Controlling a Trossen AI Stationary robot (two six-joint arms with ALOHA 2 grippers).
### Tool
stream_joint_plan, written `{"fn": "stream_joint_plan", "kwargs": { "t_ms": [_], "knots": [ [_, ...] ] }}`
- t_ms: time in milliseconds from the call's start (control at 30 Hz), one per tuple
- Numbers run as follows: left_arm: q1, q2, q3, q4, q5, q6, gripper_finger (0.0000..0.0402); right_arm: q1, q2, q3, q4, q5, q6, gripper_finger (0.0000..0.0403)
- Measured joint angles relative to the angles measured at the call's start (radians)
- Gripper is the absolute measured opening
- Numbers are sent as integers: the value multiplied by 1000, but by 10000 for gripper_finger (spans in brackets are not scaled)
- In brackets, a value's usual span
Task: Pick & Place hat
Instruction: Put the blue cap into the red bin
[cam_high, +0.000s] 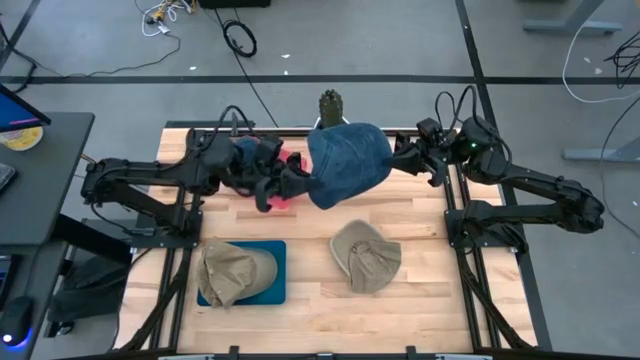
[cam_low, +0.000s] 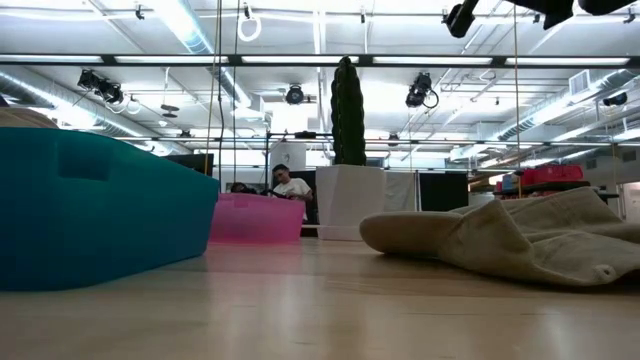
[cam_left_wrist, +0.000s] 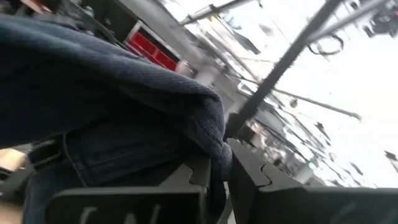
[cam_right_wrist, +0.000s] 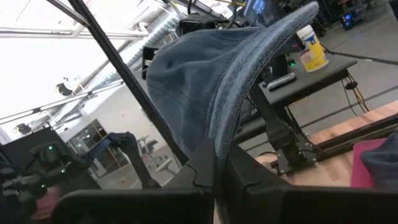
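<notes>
A blue denim hat (cam_high: 347, 163) hangs above the far middle of the table, stretched between my two grippers. My left gripper (cam_high: 297, 186) is shut on its left side and my right gripper (cam_high: 402, 160) is shut on its right side. In the left wrist view the denim (cam_left_wrist: 112, 118) fills the space ahead of that arm's fingers. The right wrist view shows the hat's crown (cam_right_wrist: 193, 81) rising beyond the brim. My left gripper pinches a bunched edge of the denim (cam_left_wrist: 214, 140) between its two fingers, coming nearly level from the table's left. The hat is lifted clear of the table. How many layers it holds I cannot tell. My right gripper pinches the brim's edge (cam_right_wrist: 225, 134) between its two fingers, coming nearly level from the table's right. The brim stands on edge and runs up and away from the fingers. The hat is clear of the table.
A pink bin (cam_high: 285, 192) sits under my left gripper. A teal tray (cam_high: 272, 262) at the near left holds a khaki hat (cam_high: 232, 270). A second khaki hat (cam_high: 366, 256) lies on the bare wood at the near middle. A cactus in a white pot (cam_low: 347, 130) stands at the far edge.
</notes>
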Motion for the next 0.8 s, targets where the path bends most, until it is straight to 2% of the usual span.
{"fn": "stream_joint_plan", "kwargs": {
  "t_ms": [300, 433, 567, 800],
  "knots": [
    [-8, -3, -1, 30, 24, 47, 28, 0, 0, 0, 13, -3, 15, 9],
    [-8, -3, -1, 32, 27, 48, 28, 0, 0, 0, 22, 2, 50, 27],
    [-9, -3, -1, 38, 46, 49, 28, -1, -1, 0, 20, 5, 82, 84],
    [-10, -2, -1, 33, 78, 58, 28, -1, -20, 0, 23, -41, 126, 223]
  ]
}}
